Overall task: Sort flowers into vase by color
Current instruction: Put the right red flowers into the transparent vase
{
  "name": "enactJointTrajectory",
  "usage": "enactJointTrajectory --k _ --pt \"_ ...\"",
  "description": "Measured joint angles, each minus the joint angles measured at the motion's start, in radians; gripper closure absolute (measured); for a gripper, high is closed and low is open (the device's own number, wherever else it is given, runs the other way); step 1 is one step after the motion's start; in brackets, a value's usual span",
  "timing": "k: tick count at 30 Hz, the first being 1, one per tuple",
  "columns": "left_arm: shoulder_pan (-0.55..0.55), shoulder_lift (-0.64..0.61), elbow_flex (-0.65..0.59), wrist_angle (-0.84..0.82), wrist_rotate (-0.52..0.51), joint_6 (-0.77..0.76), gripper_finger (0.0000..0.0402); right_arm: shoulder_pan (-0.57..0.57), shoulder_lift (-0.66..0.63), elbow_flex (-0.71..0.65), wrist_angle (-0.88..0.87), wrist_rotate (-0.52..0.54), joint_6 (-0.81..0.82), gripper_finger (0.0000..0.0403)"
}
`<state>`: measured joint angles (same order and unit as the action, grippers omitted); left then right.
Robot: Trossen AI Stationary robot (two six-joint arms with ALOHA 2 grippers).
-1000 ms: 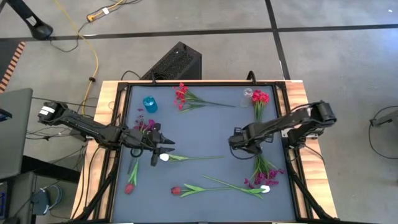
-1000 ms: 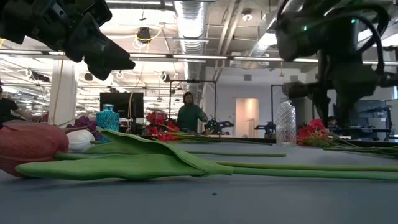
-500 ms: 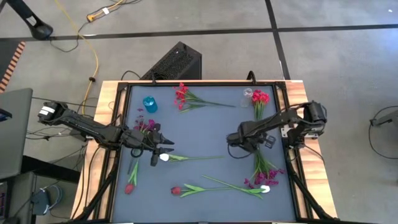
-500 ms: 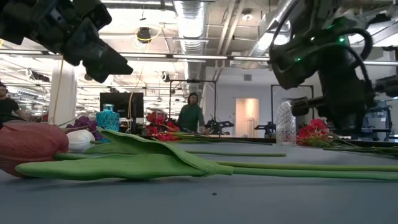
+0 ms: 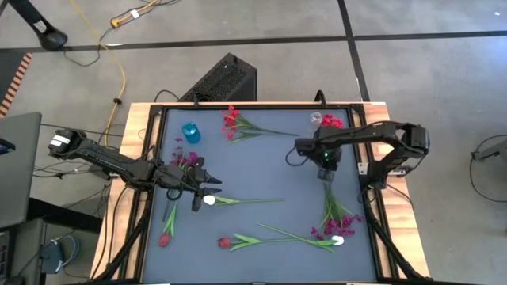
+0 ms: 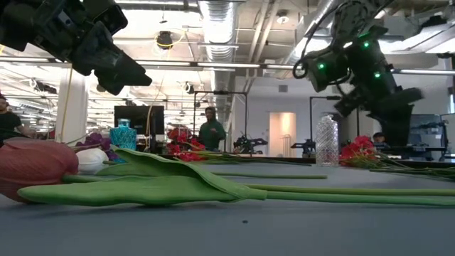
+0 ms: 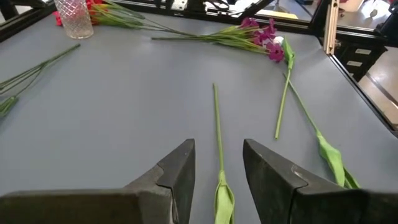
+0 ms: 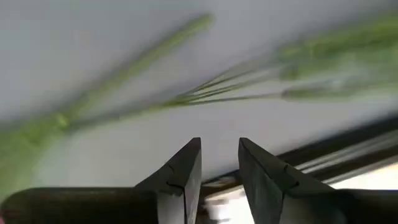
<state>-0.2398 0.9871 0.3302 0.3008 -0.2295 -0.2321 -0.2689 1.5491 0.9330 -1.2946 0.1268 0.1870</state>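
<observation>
Hovering right gripper point(image 5: 328, 167) — table edge point(image 5: 358, 142) near.

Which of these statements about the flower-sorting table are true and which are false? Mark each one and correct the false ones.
1. The small blue glass vase stands empty. True.
2. The left gripper holds a flower. False: its open fingers hover over the white tulip, gripping nothing.
3. The clear glass vase stands upright near the table's far edge. True.
4. The right gripper is over the red tulip at the table's near edge. False: it is near the clear vase.
5. Magenta-purple sprays lie on the table's right side. True.
</observation>
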Motion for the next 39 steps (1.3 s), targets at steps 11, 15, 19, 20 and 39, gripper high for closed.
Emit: enactJointTrajectory --k 11,15,19,20,39 --pt "0.0 0.0 0.0 -0.018 0.005 -0.062 0.0278 -0.08 -0.044 -0.099 0.17 -0.11 0.248 0.0271" --pt "0.0 0.0 0.0 -0.027 0.005 -0.068 0.0278 -0.077 -0.105 -0.15 0.2 -0.103 0.314 0.0271" --pt "0.0 0.0 0.0 -0.027 0.005 -0.068 0.0278 -0.056 -0.179 -0.2 0.216 -0.102 0.378 0.0271" --pt "0.0 0.0 0.0 -0.028 0.005 -0.068 0.0278 -0.052 -0.196 -0.211 0.234 -0.102 0.396 0.0271" --pt "0.0 0.0 0.0 -0.044 0.005 -0.068 0.0278 -0.046 -0.153 -0.256 0.358 -0.049 0.522 0.0218"
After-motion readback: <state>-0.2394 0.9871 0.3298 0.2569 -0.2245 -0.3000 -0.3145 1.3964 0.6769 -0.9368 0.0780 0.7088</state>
